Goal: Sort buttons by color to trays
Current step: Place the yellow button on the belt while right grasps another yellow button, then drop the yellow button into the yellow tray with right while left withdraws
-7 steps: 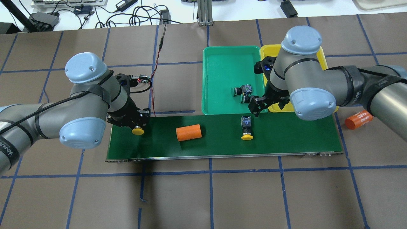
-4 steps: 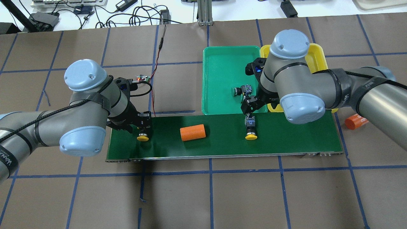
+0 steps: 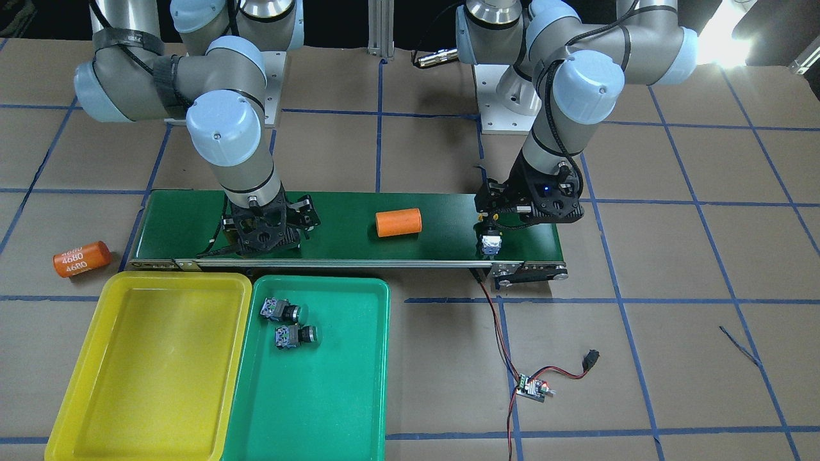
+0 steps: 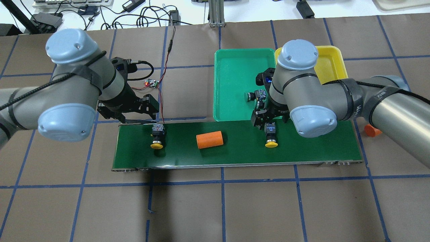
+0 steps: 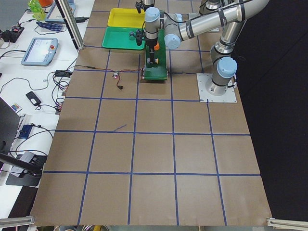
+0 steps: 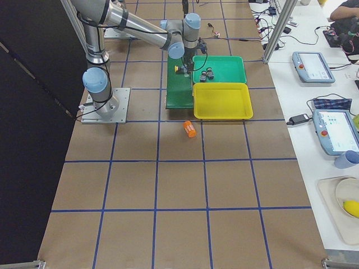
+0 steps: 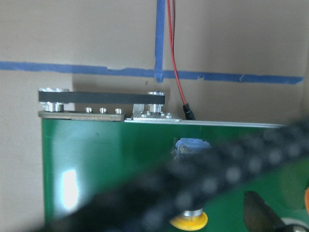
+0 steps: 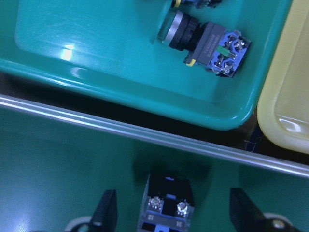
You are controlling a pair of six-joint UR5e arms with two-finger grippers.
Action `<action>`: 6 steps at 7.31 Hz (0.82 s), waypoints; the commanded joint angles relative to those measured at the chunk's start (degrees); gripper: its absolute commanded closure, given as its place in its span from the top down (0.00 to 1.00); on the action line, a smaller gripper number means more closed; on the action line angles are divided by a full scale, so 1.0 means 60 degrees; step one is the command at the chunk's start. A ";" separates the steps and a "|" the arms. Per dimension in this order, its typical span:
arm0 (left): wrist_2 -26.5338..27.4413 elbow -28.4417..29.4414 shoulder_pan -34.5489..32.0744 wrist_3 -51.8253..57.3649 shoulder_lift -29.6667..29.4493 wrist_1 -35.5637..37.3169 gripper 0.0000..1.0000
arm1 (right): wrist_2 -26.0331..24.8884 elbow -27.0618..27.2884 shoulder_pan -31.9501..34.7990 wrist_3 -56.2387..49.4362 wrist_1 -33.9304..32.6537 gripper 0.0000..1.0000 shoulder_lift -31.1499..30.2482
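Note:
Two yellow-capped buttons lie on the dark green belt point(image 4: 302, 148). The left one point(image 4: 157, 136) lies free, and my left gripper point(image 4: 132, 112) hangs open above and behind it. In the left wrist view this button point(image 7: 189, 212) shows far below. My right gripper point(image 8: 174, 212) is open and low, its fingers point(image 8: 106, 212) either side of the other yellow button point(image 8: 166, 203), not closed on it. Two green-capped buttons point(image 3: 280, 311) point(image 3: 291, 336) lie in the green tray point(image 3: 333, 397). The yellow tray point(image 3: 147, 358) beside it holds nothing.
An orange cylinder point(image 4: 210, 139) lies on the belt between the two yellow buttons. A second one, marked 4680 point(image 3: 79, 258), lies on the table past the belt's end. A small circuit board point(image 3: 533, 388) with red-black wires sits behind the belt's other end.
My left gripper has let go of its yellow button and risen back off the belt. My right gripper has come down over the other yellow button. The things on the belt drifted slightly right.

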 commanded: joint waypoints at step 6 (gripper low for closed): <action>0.0632 0.2810 0.0320 0.0112 -0.0048 -0.2350 1.00 | -0.0069 -0.1295 -0.0683 0.0169 0.0078 0.07 0.0318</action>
